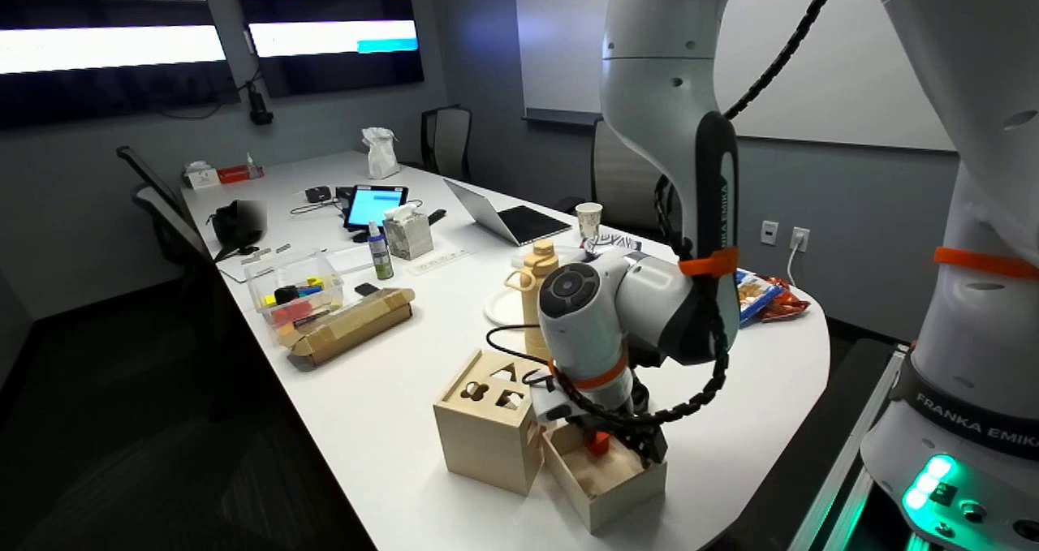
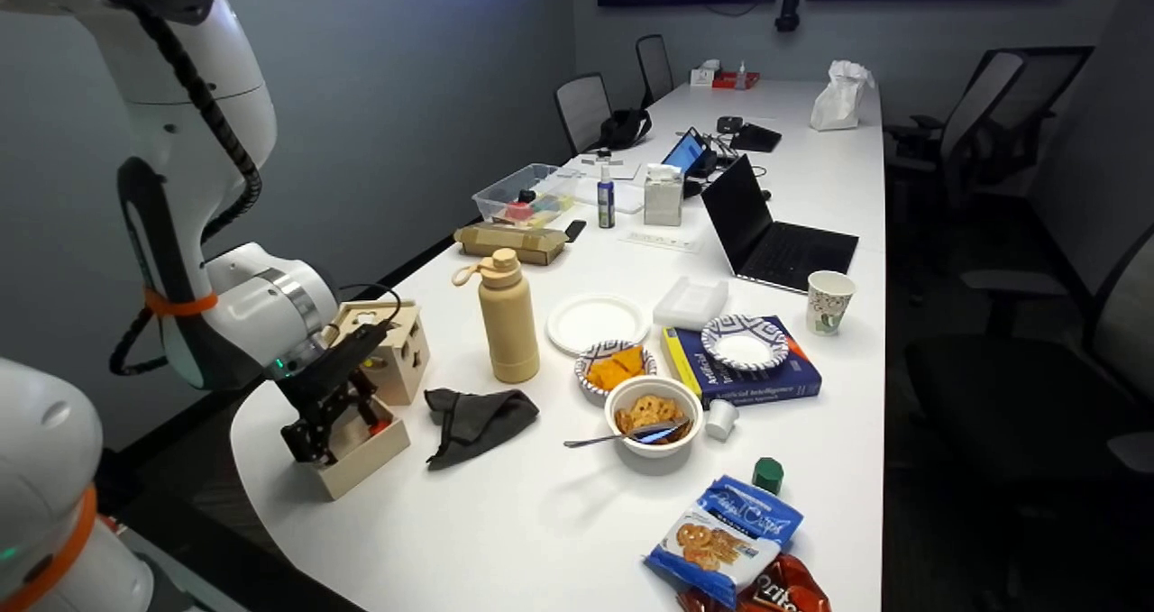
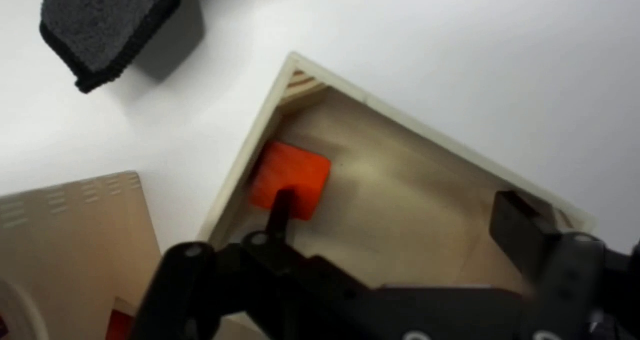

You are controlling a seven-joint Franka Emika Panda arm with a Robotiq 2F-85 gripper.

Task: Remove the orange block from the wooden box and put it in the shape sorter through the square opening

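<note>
Black Robotiq gripper (image 3: 395, 205) closest, fingertips down at the wooden box (image 3: 425, 129). Fingers (image 3: 280, 215) spread wide, gripping nothing. One overlaps the orange block (image 3: 295, 172) in the wrist view (touching it or only above it, I cannot tell from where I stand); the opposite one is by the box's right-hand corner in that view.

Orange block: inside the open-topped box, just beside one wall, near a corner filled by a wedge of striped wood. Shows in both exterior views too, partly hidden.

Shape sorter (image 1: 487, 441): pale cube just beside the box and taller. Cut-outs visible in its top: triangle, clover, a square-looking one. Robot arm (image 1: 666, 113) crosses in front of part of that top.

Elsewhere on the white table (image 2: 541, 540): dark grey cloth (image 2: 478, 423), rumpled, near the box; tan water bottle (image 2: 509, 324), upright; white bowl (image 2: 656, 448) of brown snacks, metal utensil (image 2: 602, 438) resting across it; blue pretzel-crisps bag (image 2: 726, 540) overlapping a red Doritos bag (image 2: 784, 587); Artificial Intelligence textbook (image 2: 784, 382) bearing a patterned paper bowl (image 2: 744, 351); laptop (image 2: 807, 256), lid raised, paper cup (image 2: 828, 301) near its corner.
</note>
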